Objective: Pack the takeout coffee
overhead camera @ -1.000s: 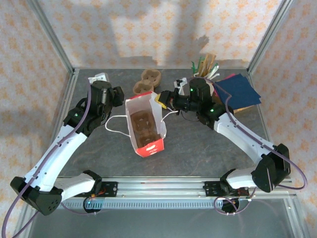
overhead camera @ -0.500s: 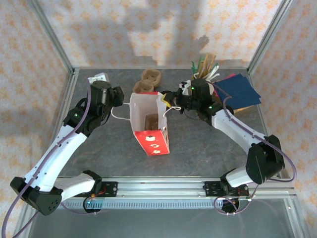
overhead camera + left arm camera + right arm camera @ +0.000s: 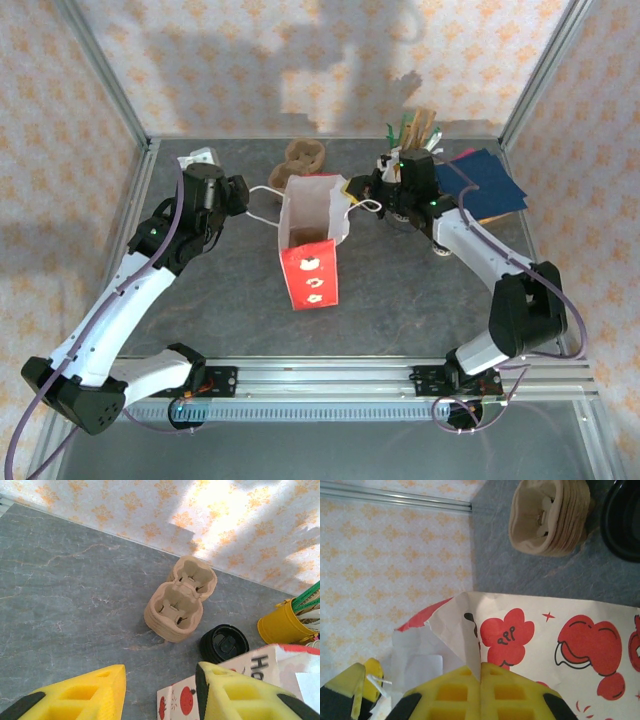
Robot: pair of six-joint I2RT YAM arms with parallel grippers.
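Observation:
A white paper bag [image 3: 309, 272] with red prints stands upright in the middle of the table, mouth up. My right gripper [image 3: 362, 197] is shut on the bag's right top rim; in the right wrist view the folded paper edge [image 3: 470, 630] is pinched between the yellow fingers [image 3: 481, 672]. My left gripper [image 3: 238, 192] hovers just left of the bag, open, its fingers [image 3: 75, 695] bare. The bag's wall [image 3: 257, 660] lies beside the left gripper's right finger. The takeout coffee is hidden.
A stack of brown pulp cup carriers [image 3: 303, 155] [image 3: 177, 605] sits behind the bag. A pile of black lids [image 3: 224, 643] [image 3: 625, 520] lies beside it. A yellow holder of utensils [image 3: 412, 135] and blue napkins [image 3: 482, 180] stand at the back right.
The right gripper has pulled the bag's rim down and to the right. The left arm has stayed in place.

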